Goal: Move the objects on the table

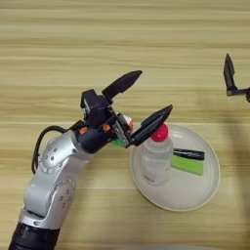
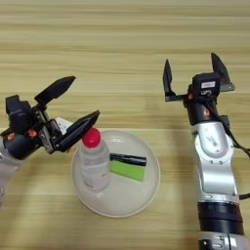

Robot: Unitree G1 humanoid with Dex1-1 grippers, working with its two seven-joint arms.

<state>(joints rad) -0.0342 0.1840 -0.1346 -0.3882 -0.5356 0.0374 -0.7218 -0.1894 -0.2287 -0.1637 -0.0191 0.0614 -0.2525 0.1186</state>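
Observation:
A clear bottle point(image 1: 156, 158) with a red cap point(image 1: 160, 133) stands upright on the left part of the cream plate point(image 1: 195, 195). To its right on the plate lie a bright-green block point(image 1: 187, 165) and, just behind the block, a black marker point(image 1: 189, 154). My left gripper point(image 1: 152, 93) is open just left of and above the bottle; its lower finger point(image 1: 152, 125) reaches almost to the red cap, and nothing is between its fingers. My right gripper point(image 2: 192, 73) is open and empty, held over the table point(image 2: 122, 44) behind and right of the plate.
The plate point(image 2: 146, 193) sits near the front middle of the table. My left arm point(image 1: 53, 180) comes in from the lower left and my right arm point(image 2: 215, 166) from the lower right.

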